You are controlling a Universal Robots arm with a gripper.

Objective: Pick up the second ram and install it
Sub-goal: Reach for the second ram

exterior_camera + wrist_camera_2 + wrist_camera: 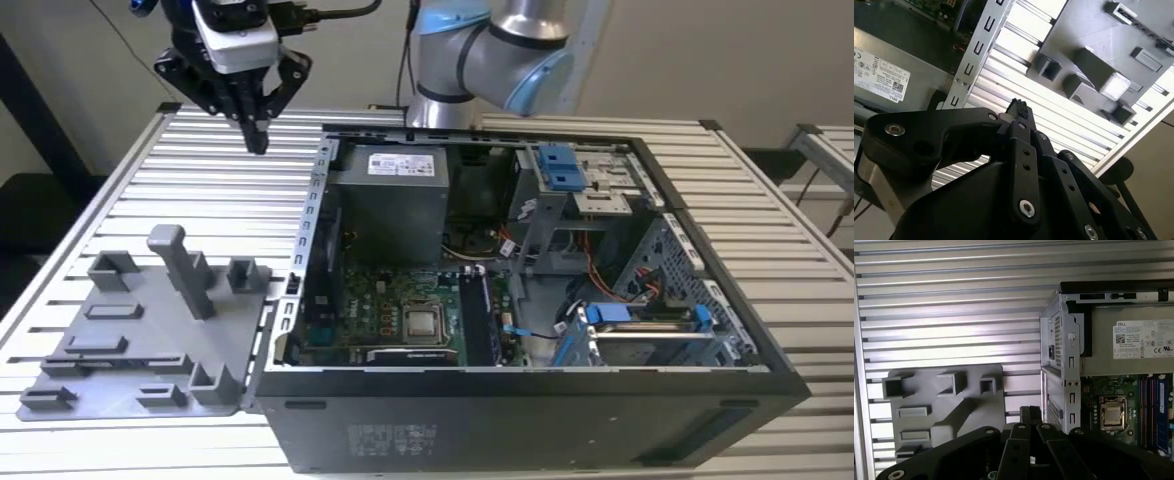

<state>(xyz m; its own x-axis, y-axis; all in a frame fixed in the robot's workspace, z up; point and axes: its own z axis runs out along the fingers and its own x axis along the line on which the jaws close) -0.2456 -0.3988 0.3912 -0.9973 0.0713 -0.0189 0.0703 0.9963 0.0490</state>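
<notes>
Second ram was not in the pincer [254,138]: its fingers were closed together to a narrow point with nothing between them, as both wrist views also had it. The pincer hung high over the slatted counter [127,190], clear of everything, near the far corner of the open case [534,405] and on the exterior view's left of it.

Below it and nearer the camera, the grey tray [134,332] lay flat on the counter, just beside the case wall. Two of its pockets held a thin dark stick between them.

Inside the case, on the board [380,300], long narrow strips stood in the slots [478,315] just beside the processor [423,323]. In the first wrist view the same slots [1154,410] looked dark with blue along them. I judged that the second ram was not among them, but still in the tray.

By that reading the picking up was still to be done and the stick was still in the tray. With the pincer empty and away from both tray and case, the whole of the job looked left.
</notes>
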